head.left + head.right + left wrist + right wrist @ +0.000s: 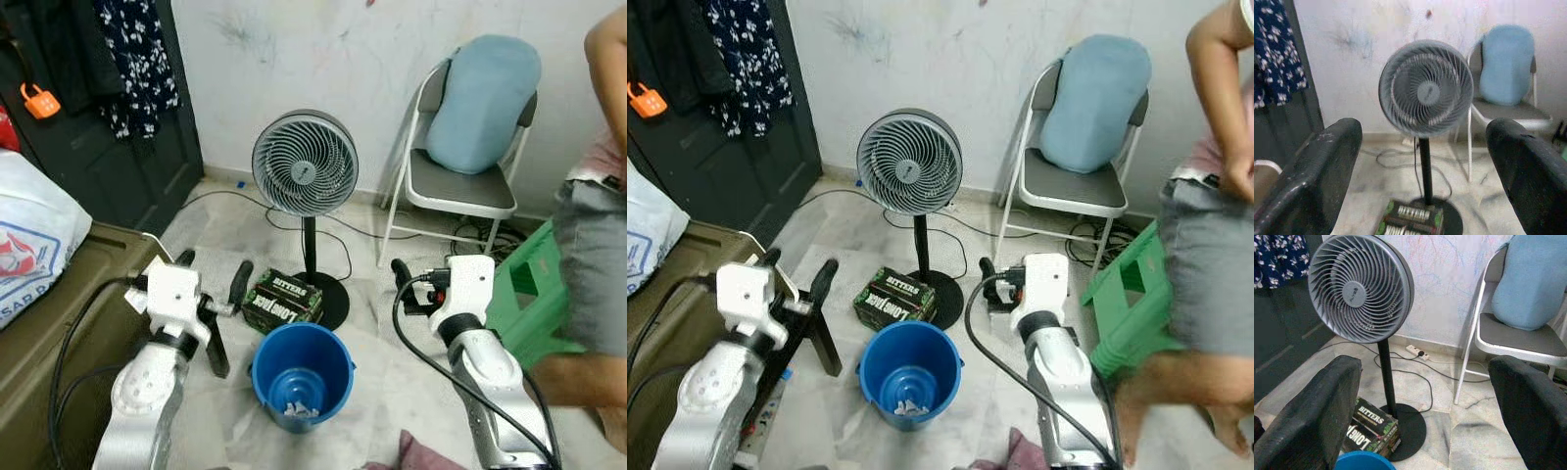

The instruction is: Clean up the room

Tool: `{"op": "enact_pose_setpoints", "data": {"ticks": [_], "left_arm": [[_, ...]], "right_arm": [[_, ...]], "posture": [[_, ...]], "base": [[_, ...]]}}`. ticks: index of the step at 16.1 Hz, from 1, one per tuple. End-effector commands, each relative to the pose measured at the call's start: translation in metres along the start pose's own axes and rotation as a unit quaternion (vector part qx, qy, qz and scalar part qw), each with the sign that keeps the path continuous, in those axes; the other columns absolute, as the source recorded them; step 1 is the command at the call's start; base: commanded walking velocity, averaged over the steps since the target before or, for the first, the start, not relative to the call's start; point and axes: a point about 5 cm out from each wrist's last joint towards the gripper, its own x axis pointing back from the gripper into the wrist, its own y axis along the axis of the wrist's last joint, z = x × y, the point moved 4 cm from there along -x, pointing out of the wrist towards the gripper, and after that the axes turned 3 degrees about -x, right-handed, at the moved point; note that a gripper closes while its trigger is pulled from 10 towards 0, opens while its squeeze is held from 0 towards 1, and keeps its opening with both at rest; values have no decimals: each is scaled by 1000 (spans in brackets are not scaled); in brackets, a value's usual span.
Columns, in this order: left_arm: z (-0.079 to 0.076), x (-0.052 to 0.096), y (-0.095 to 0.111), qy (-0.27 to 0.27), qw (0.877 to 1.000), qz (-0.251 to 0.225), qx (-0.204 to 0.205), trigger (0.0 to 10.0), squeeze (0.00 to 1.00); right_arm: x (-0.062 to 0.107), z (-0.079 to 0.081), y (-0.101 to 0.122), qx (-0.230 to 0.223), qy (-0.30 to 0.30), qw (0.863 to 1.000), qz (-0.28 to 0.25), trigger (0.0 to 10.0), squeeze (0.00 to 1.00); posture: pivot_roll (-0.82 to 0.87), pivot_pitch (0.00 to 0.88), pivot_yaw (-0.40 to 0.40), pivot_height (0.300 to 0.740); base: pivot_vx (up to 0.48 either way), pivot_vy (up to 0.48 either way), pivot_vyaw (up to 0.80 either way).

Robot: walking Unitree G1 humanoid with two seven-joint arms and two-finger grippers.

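Both arms are up over the floor. The left gripper (217, 294) and right gripper (1425, 411) are wide open and hold nothing. The blue bucket (302, 374) sits between them, touching the green box (283, 299). A careless reach might knock over the fan (305, 163).

Upright blue bucket (302, 374), scraps inside

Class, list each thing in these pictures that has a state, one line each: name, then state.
Left gripper: open, holding nothing.
Right gripper: open, holding nothing.
Bucket: upright, scraps at the bottom.
Fan: standing upright.
Box: closed, lying against the fan's base.
Chair: unfolded, cushion on it.
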Motion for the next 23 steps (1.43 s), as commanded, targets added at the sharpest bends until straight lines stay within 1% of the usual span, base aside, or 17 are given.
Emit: {"op": "enact_pose_setpoints", "data": {"ticks": [1,2,4,5,6,8,9,10,12,13,15,16,17,18,21,22,23], "left_arm": [[-6,-5,5,-4,1000,-7,17,10000,0],[-14,-10,12,-21,999,-22,24,10000,0],[-16,-15,4,-13,999,-21,22,10000,0],[-14,-16,2,1,999,-18,31,10000,0],[-17,-17,0,3,999,-16,40,10000,0],[-24,-14,-4,-10,1000,-14,25,10000,0],[-25,-13,-5,-9,1000,-14,24,10000,0],[-21,-8,-5,-1,1000,-10,27,10000,0],[-22,-6,-7,-4,1000,-9,19,10000,0],[-21,-7,-6,3,1000,-11,20,10000,0],[-17,-5,-5,13,1000,-14,18,10000,0],[-15,-4,-4,18,1000,-14,4,10000,0],[-10,-3,1,28,999,-17,5,10000,0],[-4,-1,2,40,999,-16,18,10000,0],[12,2,2,77,997,-19,0,10000,0],[19,4,0,104,994,-16,-3,10000,0],[23,8,-1,113,993,-15,-8,10000,0]], "right_arm": [[-4,-15,24,6,-24,999,-31,10000,0],[-9,-17,47,10,-24,998,-58,10000,0],[-18,-19,57,8,-23,998,-65,10000,0],[-19,-16,72,1,-25,996,-82,10000,0],[-16,-14,87,7,-23,995,-98,10000,0],[-11,-13,101,13,-19,994,-104,10000,0],[-10,-14,103,14,-19,994,-105,10000,0],[-12,-17,103,8,-20,995,-101,10000,0],[-13,-15,98,4,-13,996,-92,10000,0],[-14,-11,89,22,-3,997,-80,10000,0],[-12,-8,74,30,4,998,-61,10000,0],[-9,-6,56,27,9,999,-40,10000,0],[-8,1,54,27,23,998,-43,10000,0],[-6,9,56,38,43,996,-65,10000,0],[-11,9,49,61,43,993,-89,10000,0],[-10,8,39,76,37,993,-86,10000,0],[-8,12,33,82,39,992,-84,10000,0]], "posture": [[-81,0,-25,740],[-88,0,-36,740],[-106,0,-51,740],[-116,0,-56,740],[-123,0,-74,740],[-104,0,-90,740],[-102,0,-90,740],[-94,0,-90,740],[-80,0,-109,740],[-80,0,-110,740],[-73,0,-112,740],[-65,0,-105,740],[-60,0,-89,740],[-64,0,-71,740],[-57,0,-60,740],[-44,0,-61,740],[-35,0,-57,740]], "base": [[0,0,0],[0,0,0],[0,0,0],[0,0,0],[0,0,0],[0,0,0],[0,0,0],[0,0,0],[0,0,0],[0,0,0],[0,0,0],[0,0,0],[0,0,0],[0,0,0],[0,0,0],[0,0,0],[0,0,0]]}}
